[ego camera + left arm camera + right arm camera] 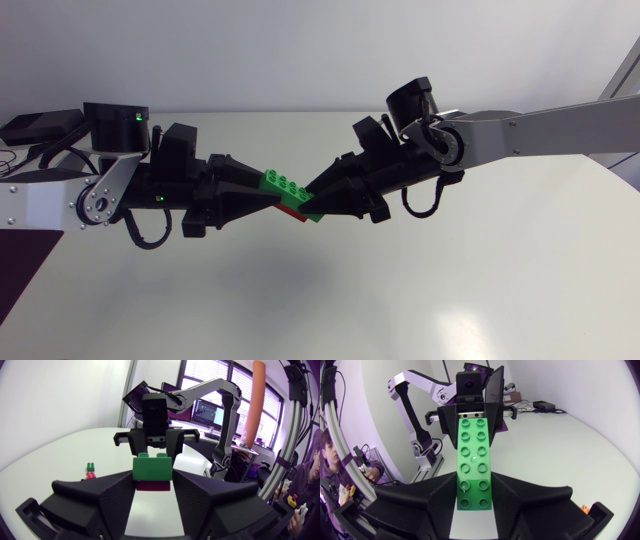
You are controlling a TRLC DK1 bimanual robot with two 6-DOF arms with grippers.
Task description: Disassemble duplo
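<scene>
A long green duplo assembly (285, 185) with a dark red brick (293, 212) under it hangs above the table (420, 300), between my two grippers. My left gripper (266, 193) comes from the left and grips one end. In the left wrist view both its fingers touch the green brick (152, 467), and the red brick (152, 486) sits just below. My right gripper (313, 198) is shut on the other end. In the right wrist view the green studs (474, 455) run from its fingers ahead to the left gripper (471, 414).
A small green brick and a red one (90, 470) lie separately on the table beside my left gripper. A small orange piece (584, 507) lies on the table beside my right gripper. The white tabletop spreads out below both arms.
</scene>
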